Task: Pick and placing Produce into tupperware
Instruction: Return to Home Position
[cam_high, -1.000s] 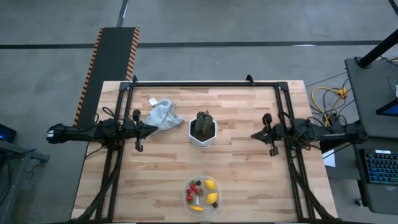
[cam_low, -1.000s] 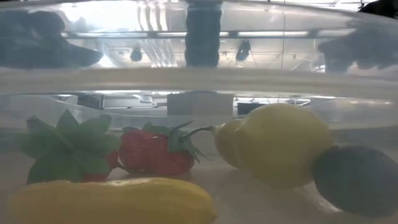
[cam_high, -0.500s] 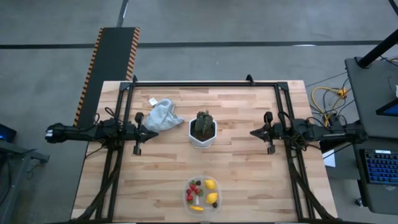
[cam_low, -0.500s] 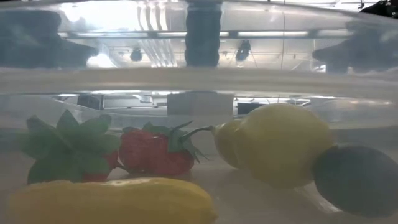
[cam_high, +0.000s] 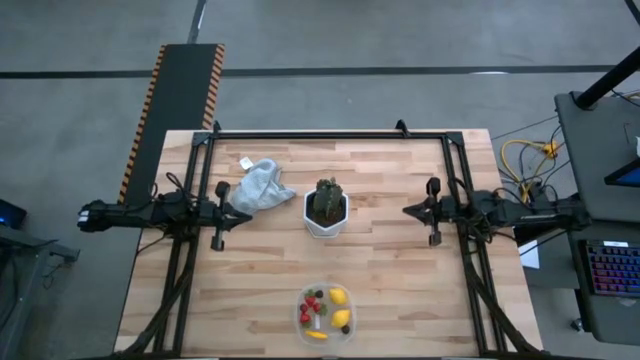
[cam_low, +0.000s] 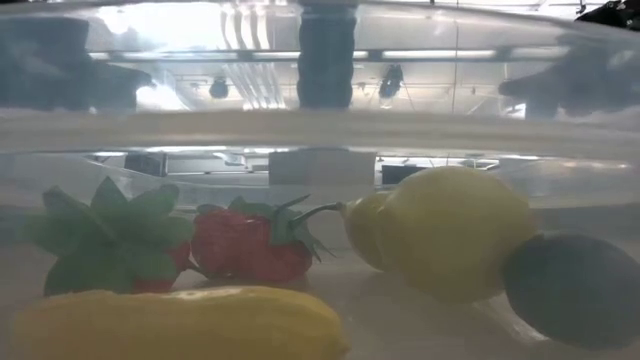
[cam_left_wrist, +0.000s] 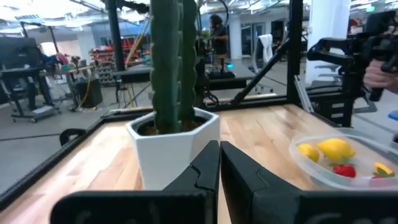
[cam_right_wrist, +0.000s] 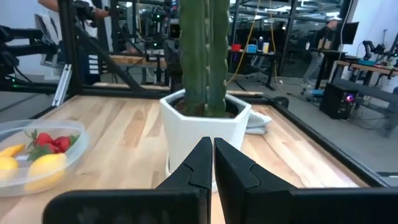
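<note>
**Produce in Tub; Both Grippers Closed and Empty**

The tupperware (cam_high: 299, 313), a round clear tub, stands on the wooden table (cam_high: 400, 280) near the edge that lies at the bottom of the high view. It is well apart from the potted cactus (cam_high: 326, 208) at the table's middle. The produce lies inside the tub: lemons (cam_high: 339, 297), strawberries (cam_high: 312, 303), a thin yellow piece (cam_high: 316, 335) and a dark berry (cam_high: 345, 328). The low view looks through the tub wall (the camera sits close against it). It shows a strawberry beside a lemon, with the yellow piece in front.

The left gripper (cam_high: 243, 210) is at the table's left side, just beside a crumpled grey cloth (cam_high: 262, 185), and points at the cactus. Its fingers are pressed together and hold nothing. The right gripper (cam_high: 407, 212) is at the right side and points at the cactus from the opposite direction. Its fingers are likewise together and empty.
</note>
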